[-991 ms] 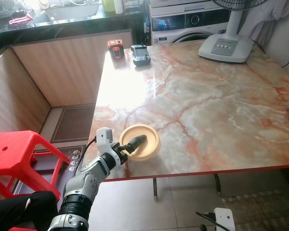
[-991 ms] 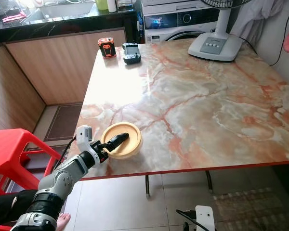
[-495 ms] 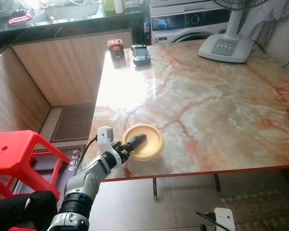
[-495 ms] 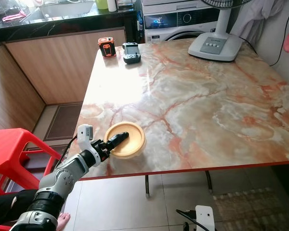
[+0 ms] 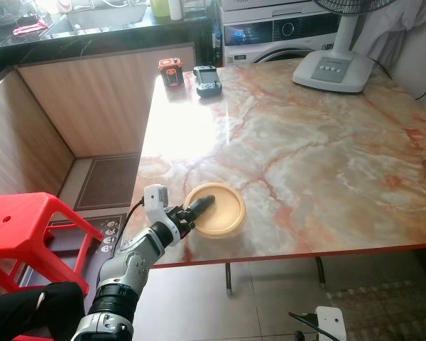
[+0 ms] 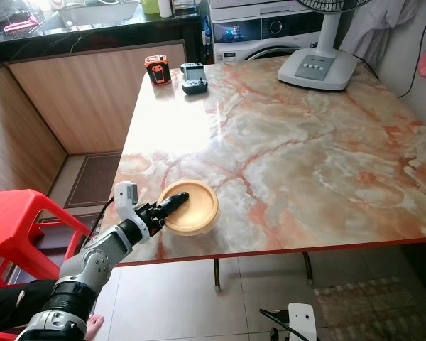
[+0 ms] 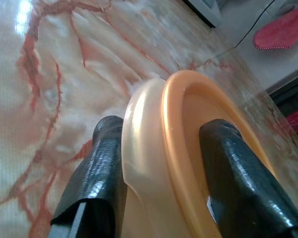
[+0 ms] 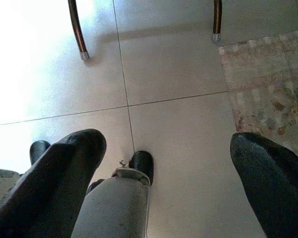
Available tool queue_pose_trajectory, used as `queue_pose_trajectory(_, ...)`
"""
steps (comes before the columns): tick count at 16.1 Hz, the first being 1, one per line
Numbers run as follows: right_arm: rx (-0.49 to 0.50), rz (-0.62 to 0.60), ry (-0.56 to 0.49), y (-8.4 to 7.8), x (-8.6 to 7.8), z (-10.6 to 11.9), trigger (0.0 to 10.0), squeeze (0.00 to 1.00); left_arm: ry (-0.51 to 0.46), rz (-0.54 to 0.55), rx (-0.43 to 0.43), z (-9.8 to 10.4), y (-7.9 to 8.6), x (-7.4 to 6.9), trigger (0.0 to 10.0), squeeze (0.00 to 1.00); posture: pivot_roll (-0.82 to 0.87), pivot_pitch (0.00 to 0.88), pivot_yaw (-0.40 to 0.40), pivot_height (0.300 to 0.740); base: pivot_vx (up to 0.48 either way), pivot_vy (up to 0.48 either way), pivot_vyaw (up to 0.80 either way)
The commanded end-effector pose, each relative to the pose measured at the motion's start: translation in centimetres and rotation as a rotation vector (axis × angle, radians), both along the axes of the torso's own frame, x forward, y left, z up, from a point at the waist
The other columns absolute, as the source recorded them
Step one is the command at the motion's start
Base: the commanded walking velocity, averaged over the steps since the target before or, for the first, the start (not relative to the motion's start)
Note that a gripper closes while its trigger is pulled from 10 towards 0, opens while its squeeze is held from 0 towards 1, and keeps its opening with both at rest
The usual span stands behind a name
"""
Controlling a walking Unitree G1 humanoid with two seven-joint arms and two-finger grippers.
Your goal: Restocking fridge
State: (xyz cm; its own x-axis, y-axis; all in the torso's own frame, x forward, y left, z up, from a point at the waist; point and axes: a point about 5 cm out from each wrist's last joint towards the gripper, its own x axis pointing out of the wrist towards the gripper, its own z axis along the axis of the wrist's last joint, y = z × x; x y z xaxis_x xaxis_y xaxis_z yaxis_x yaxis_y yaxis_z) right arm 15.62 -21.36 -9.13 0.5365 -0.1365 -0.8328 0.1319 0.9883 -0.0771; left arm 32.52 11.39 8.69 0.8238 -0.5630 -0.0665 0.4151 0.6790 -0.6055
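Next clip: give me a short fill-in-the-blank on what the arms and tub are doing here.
1. The left end effector grips the ____ of the tub.
2. The tub sits on the marble ____, near its front edge.
3. The right end effector hangs open above the ____.

Missing words: rim; table; floor

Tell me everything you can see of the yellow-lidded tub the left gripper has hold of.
The yellow-lidded tub is round and translucent with a raised rim on its lid, smooth and glossy like plastic. It sits on the marble table near the front left corner. The left gripper is shut on its near-left rim: one black finger lies on top of the lid, the other under the rim's outside. Whether it rests flat or is lifted slightly is unclear.
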Motion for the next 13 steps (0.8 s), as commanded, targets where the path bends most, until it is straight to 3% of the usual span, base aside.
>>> queue_pose_trajectory(1, 0.008, 0.001, 0.002, 0.3, 0.0, 0.0, 10.0, 0.00, 0.037, 0.018, 0.032, -0.9, 0.3, -0.2, 0.0, 0.00, -0.10, 0.000, 0.080, 0.740, 0.000, 0.000, 0.00)
queue_pose_trajectory(4, 0.008, 0.004, 0.003, 0.3, 0.0, -0.1, 10.0, 0.00, -0.020, 0.081, -0.026, -0.1, 0.5, -0.1, 0.0, 0.00, -0.10, 0.000, 0.080, 0.740, 0.000, 0.000, 0.00)
queue_pose_trajectory(8, 0.006, 0.003, 0.003, 0.3, 0.0, -0.1, 10.0, 0.00, -0.058, 0.132, -0.170, 0.9, 0.4, -0.3, 0.0, 0.00, -0.10, 0.000, 0.080, 0.740, 0.000, 0.000, 0.00)
queue_pose_trajectory(11, 0.004, 0.003, 0.003, 0.2, 0.0, 0.0, 10.0, 0.00, -0.060, 0.138, -0.195, 1.1, 0.1, -0.5, 0.0, 0.00, -0.10, 0.000, 0.079, 0.740, 0.000, 0.000, 0.00)
queue_pose_trajectory(12, 0.003, 0.002, 0.003, 0.2, 0.0, 0.0, 10.0, 0.00, -0.064, 0.141, -0.199, 1.1, 0.1, -0.6, 4.1, 0.00, -0.10, 0.000, 0.078, 0.740, 0.000, 0.000, 0.00)
queue_pose_trajectory(13, 0.003, 0.002, 0.003, 0.2, 0.0, 0.0, 10.0, 0.00, -0.066, 0.143, -0.201, 1.2, 0.1, -0.7, 4.1, 0.00, -0.10, 0.000, 0.078, 0.740, 0.000, 0.000, 0.00)
